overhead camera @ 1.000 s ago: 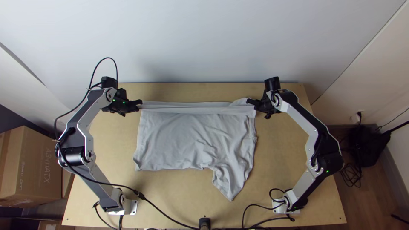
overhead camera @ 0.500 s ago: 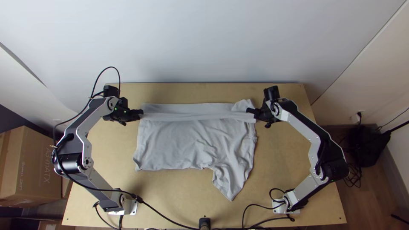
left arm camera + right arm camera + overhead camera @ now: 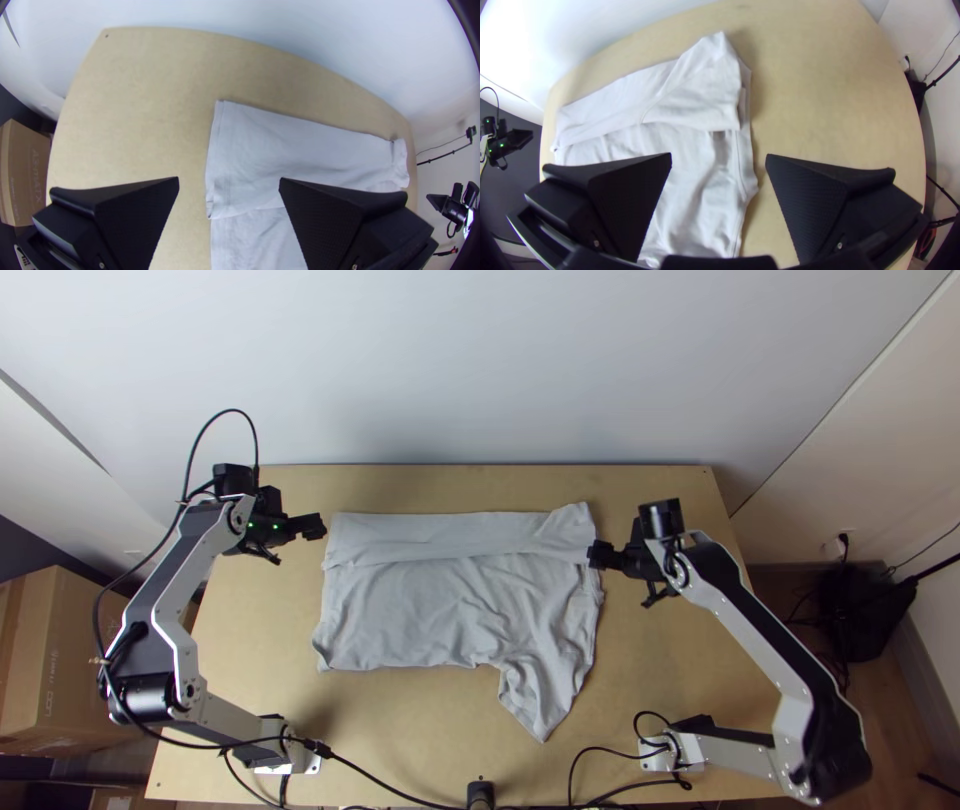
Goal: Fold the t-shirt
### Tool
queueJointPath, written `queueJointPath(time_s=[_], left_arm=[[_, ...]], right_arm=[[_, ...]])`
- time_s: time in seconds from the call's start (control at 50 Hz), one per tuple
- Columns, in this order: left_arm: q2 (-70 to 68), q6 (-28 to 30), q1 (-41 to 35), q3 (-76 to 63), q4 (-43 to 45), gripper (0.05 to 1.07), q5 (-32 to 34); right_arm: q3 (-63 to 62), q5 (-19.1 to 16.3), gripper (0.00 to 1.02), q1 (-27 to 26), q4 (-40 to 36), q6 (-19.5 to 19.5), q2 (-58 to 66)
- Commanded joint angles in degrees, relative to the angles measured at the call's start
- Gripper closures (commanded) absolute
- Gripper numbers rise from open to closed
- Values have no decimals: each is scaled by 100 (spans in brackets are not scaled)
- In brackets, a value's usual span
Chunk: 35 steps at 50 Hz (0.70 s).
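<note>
- Brown cardboard box (image 3: 85, 665) left of left gripper (image 3: 316, 527), jaws apart.
- Right wrist view: grey cloth t-shirt (image 3: 690, 150), strip folded over, near right gripper (image 3: 599, 555), jaws apart.

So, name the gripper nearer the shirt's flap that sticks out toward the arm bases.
The right gripper: it is on the same side of the shirt as that flap; the left gripper is opposite.

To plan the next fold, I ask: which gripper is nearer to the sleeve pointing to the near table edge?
Right. The right gripper is near the right edge of the t-shirt, same side as the sleeve; the left gripper is beyond the left edge.
</note>
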Motion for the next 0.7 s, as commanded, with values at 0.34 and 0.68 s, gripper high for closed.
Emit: queueJointPath(time_s=[0.34, 0.68], left_arm=[[-946, 189, 138, -332, -314, 10, 87], [-1446, 189, 164, -517, -472, 10, 78]], right_arm=[[-1177, -180, 13, 1744, -2439, 1215, -1112], [-1687, -1121, 45, 2544, -2255, 1478, -488]])
